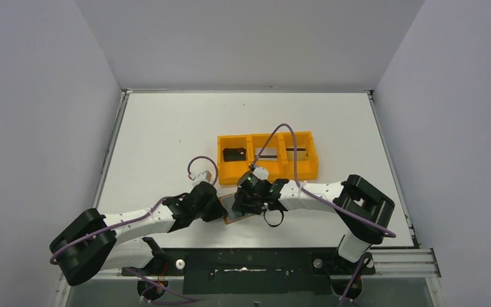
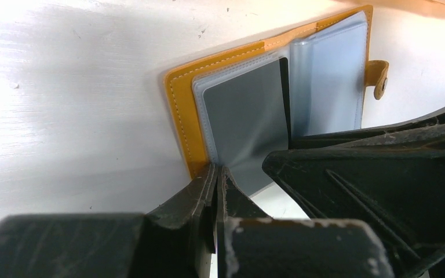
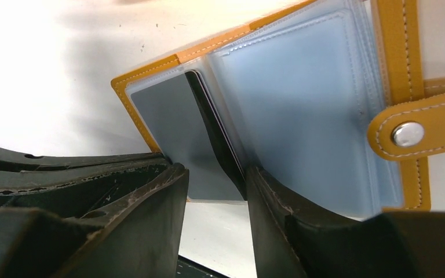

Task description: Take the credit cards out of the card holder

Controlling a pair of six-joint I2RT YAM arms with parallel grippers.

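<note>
The card holder [image 2: 182,104] lies open on the table near its front edge, tan-orange with clear pockets and a snap tab [image 3: 408,134]. A dark grey credit card [image 2: 243,116] fills the left pocket, and a dark card edge [image 3: 214,124] shows at the fold. The right pocket [image 3: 301,104] looks pale blue. My left gripper [image 2: 217,174] is shut on the holder's near left corner. My right gripper [image 3: 214,185] is open, its fingers standing either side of the grey card's near end. In the top view the holder [image 1: 229,206] sits between the left gripper [image 1: 220,208] and the right gripper [image 1: 250,199].
A bright orange three-compartment tray [image 1: 267,174] stands just behind the grippers, with a dark card [image 1: 233,154] in its left compartment and a grey card [image 1: 292,152] in the middle one and a gold card in the right one. The right arm's cable [image 1: 288,137] arches over the tray.
</note>
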